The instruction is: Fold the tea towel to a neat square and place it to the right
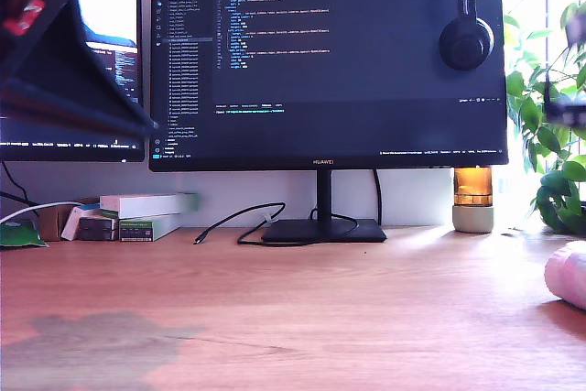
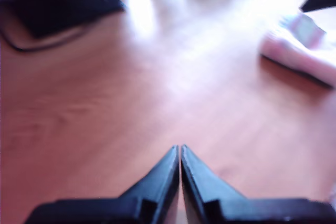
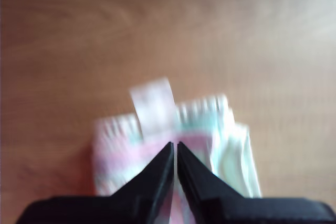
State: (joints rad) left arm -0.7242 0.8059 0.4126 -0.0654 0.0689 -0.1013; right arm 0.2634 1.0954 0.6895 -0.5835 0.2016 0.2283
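Note:
The tea towel (image 1: 569,277) lies as a folded pink bundle on the desk at the exterior view's right edge, mostly cut off. In the second wrist view the tea towel (image 3: 223,140) shows pink, white and mint layers with a white label, blurred. My second gripper (image 3: 175,144) is shut just above it, and nothing shows between its fingers. My first gripper (image 2: 179,148) is shut over bare desk, with the tea towel (image 2: 302,51) well away from it. A dark blurred arm (image 1: 64,70) fills the exterior view's upper left.
A monitor (image 1: 325,61) on a black stand (image 1: 322,229) is at the back, with headphones (image 1: 465,38) hung on it. Boxes (image 1: 146,212) and a cable (image 1: 233,224) sit at the exterior view's back left. An amber jar (image 1: 472,199) and a plant (image 1: 549,135) are at its right.

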